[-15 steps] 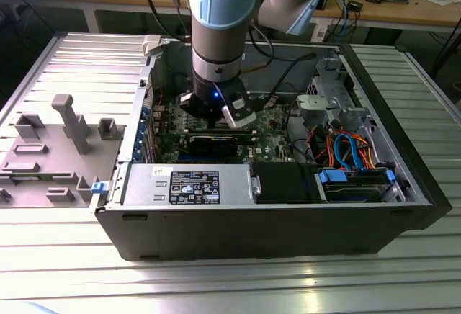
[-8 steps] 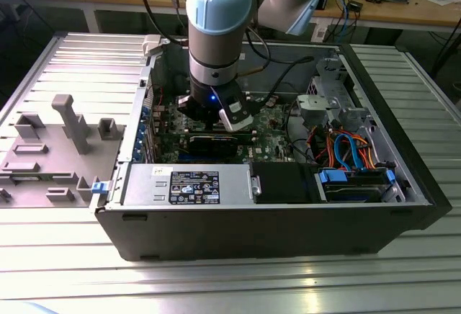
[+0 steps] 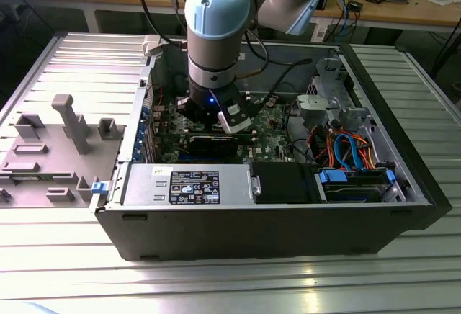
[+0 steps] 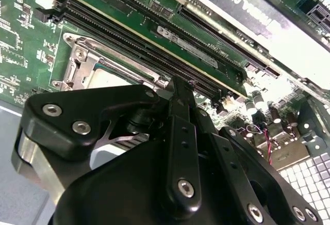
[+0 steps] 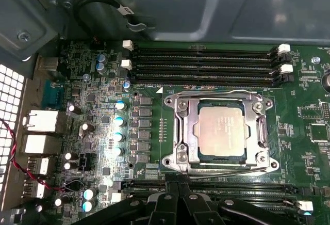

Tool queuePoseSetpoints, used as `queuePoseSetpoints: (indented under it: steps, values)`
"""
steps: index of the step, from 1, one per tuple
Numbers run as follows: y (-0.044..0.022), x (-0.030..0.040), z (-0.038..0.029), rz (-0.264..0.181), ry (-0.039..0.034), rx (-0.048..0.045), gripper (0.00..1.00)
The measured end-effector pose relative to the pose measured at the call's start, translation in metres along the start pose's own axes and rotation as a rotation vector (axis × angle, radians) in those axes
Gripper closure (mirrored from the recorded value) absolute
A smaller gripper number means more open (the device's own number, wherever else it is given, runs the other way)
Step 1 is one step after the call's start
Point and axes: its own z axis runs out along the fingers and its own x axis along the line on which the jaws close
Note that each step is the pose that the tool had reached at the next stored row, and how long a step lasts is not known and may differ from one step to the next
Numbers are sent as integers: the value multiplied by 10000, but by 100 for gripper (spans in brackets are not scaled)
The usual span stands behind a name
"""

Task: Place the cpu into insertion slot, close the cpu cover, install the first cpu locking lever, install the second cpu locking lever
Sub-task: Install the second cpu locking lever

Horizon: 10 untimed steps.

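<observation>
The hand (image 5: 178,196) hangs low inside the open case (image 3: 252,220), its black links and fingers (image 4: 180,127) close above the green motherboard (image 5: 103,80). In the second wrist view the finger links run together to a narrow tip (image 4: 178,88), so the jaws look drawn nearly closed, and nothing shows between them; whether they touch I cannot tell. In both wrist views the tip sits over the edge of the socket frame, at the side where a bank of long black memory slots (image 5: 216,189) runs past.

Just ahead of the hand lies the insertion slot (image 5: 178,158), a square of shiny metal. The cpu (image 5: 220,130), dull silver, sits flat in it, framed by the cpu cover (image 5: 221,100), which lies down over the chip's edges with its window showing the metal top. Thin wire levers (image 5: 219,92) run along the frame's sides, lying low against it; whether they are latched I cannot tell.

Beyond the socket a second bank of memory slots (image 5: 206,65) crosses the board, with white clips at its ends. Farther still is the grey case wall (image 5: 206,8) and a black cable (image 5: 98,8). In the exterior view the arm (image 3: 216,33) reaches down into the case, which stands on a ribbed metal counter (image 3: 86,55) beside a grey fixture (image 3: 50,148).
</observation>
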Motion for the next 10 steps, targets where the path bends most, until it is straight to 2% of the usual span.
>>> queuePoseSetpoints:
  steps: [10]
  values:
    - [-8, 24, 39, 0, 24, -58, 89]
